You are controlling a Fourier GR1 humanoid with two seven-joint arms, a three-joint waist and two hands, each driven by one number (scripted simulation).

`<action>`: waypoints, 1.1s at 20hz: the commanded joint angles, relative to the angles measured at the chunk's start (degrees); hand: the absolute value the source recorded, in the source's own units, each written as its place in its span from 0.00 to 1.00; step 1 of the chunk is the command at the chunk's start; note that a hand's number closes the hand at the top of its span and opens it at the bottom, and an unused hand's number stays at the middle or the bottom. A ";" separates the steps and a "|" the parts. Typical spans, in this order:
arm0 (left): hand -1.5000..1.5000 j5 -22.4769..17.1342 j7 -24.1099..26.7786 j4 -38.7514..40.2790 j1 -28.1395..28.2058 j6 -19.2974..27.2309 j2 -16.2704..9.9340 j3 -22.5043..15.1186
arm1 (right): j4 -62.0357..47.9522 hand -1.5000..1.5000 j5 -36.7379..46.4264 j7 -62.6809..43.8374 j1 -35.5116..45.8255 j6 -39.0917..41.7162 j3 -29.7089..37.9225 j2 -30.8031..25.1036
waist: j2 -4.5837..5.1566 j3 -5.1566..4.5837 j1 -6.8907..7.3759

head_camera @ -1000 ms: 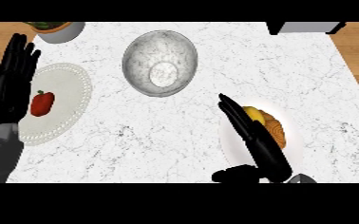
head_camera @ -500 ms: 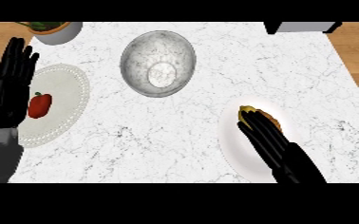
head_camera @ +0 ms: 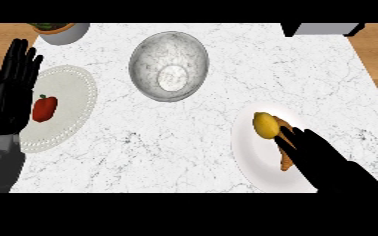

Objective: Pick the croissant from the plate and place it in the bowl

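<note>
Right hand (head_camera: 319,155) down at 4 o'clock, fingers stretched flat over the croissant (head_camera: 284,156) on the white plate (head_camera: 247,145), not curled round it yet, with a lemon (head_camera: 266,124) touching its upper end. Probably light, soft and flaky, so best pinched around the thick middle, then carried to the metal bowl (head_camera: 169,66) at 11 o'clock. Left hand (head_camera: 16,87) resting open at 9 o'clock, beside the plate with a red pepper (head_camera: 44,108).

The right hand (head_camera: 325,157) comes in from the lower right corner, fingers (head_camera: 289,136) straight and pointing up-left (palm down, thumb hidden). The left hand (head_camera: 16,87) rests open at the left edge, fingers up, grey forearm below it.
</note>
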State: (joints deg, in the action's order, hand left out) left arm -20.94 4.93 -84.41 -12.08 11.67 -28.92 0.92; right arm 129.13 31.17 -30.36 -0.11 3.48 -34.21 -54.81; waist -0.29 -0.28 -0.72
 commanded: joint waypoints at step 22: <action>0.50 5.21 -3.31 -0.84 -1.96 -3.20 3.81 4.39 | -14.14 0.00 2.88 0.85 2.50 24.11 7.81 11.18 | 0.25 0.31 0.62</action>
State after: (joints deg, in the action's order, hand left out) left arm -16.71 3.76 -83.66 -13.89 8.10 -25.45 4.78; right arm 119.05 30.37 -35.37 5.40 29.23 -28.01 -44.18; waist 0.01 0.00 0.05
